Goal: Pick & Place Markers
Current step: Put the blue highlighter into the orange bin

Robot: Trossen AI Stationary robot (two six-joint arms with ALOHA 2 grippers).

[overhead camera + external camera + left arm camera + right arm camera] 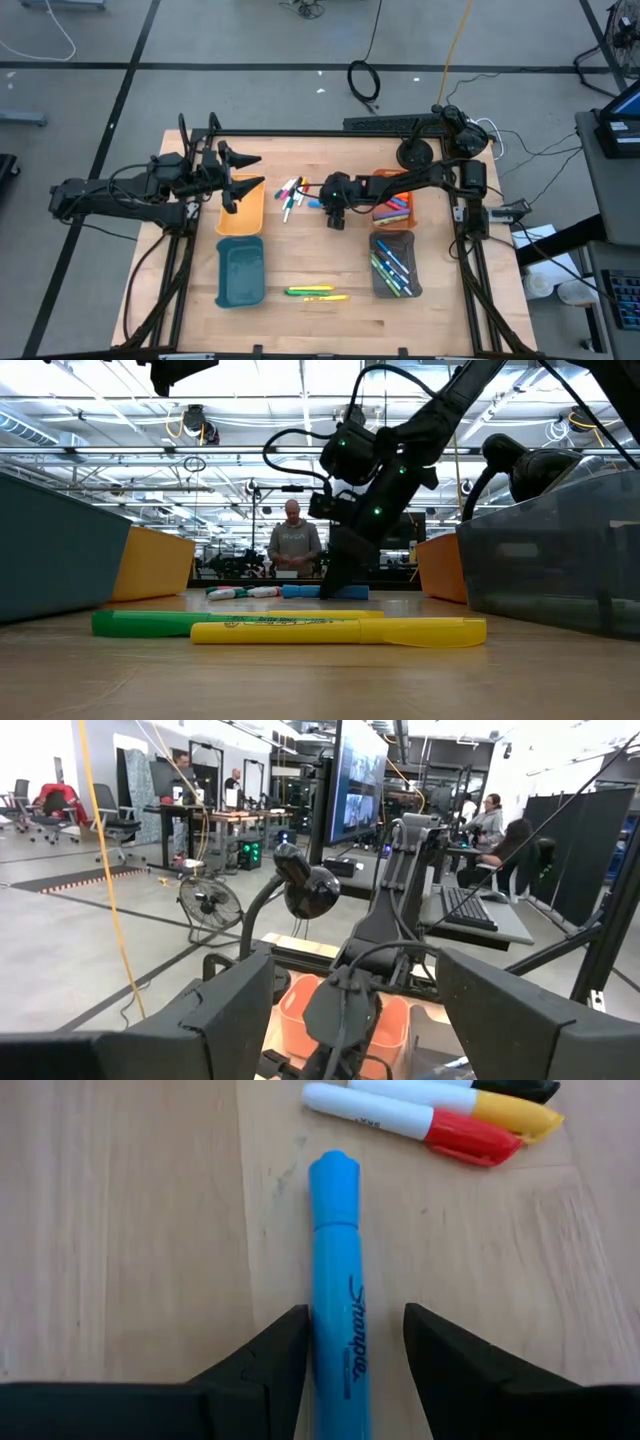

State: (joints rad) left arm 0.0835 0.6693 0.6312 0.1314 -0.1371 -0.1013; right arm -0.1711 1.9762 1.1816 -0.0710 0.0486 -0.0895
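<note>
A blue highlighter [338,1270] lies flat on the wooden table, also seen in the high view [315,203]. My right gripper [355,1315] is open and low over it, one finger on each side of the barrel, the cap end pointing away from the wrist. Beside it lies a cluster of thin white markers [291,194] with coloured caps, two of them near the highlighter [420,1115]. A green highlighter [150,622] and a yellow one [330,630] lie near the front edge. My left gripper [250,172] hangs open above the left orange tray [240,215]. My right gripper straddles the blue highlighter's barrel [345,1380] from above, fingers along its length. One finger [285,1345] sits right at the barrel's side and the other [430,1345] stands a little off it; I cannot tell whether either touches. The highlighter rests on the table.
A teal tray [240,272] sits in front of the left orange tray. On the right, an orange tray [398,210] and a grey tray [395,265] both hold markers. A person [293,542] stands far behind the table. Bare wood lies between the trays.
</note>
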